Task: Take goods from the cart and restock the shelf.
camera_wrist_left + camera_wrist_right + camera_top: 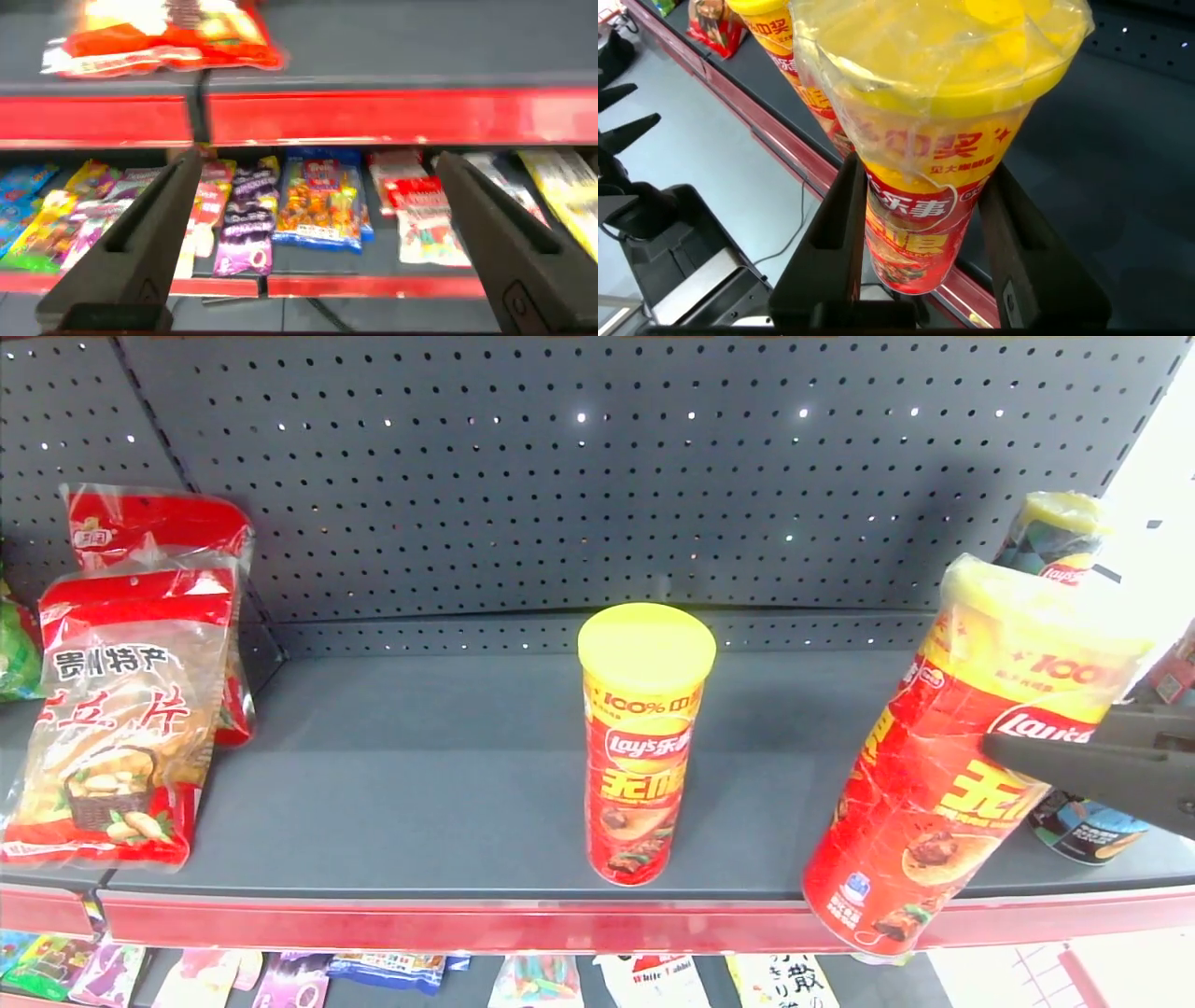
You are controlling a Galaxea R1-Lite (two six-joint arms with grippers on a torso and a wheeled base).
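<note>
Crisp canister (943, 775), red with a yellow lid and loose clear wrap, hangs tilted at the lower right of the head view. It is clenched around its middle by the right tool (924, 229), one dark finger on each side. Its base overlaps the red front lip (467, 919) of the shelf (420, 775), so it appears to be at the shelf's edge, not yet resting on the grey board. Just behind it, at the right edge, stand two darker canisters (1055, 537), mostly hidden. A matching red canister (644, 747) stands upright at the centre of the shelf, well apart. That makes four canisters: two red, two dark. At the left of the frame two red snack bags (121, 728) lean one behind the other. The left tool (320, 163) is released and holds nothing, facing small packets (318, 201) on the shelf below. Likely risks: the tilted base could catch on the red lip and twist in the grip, the slick wrap could let the canister slide, or a swing inward could knock over the dark canisters behind.
</note>
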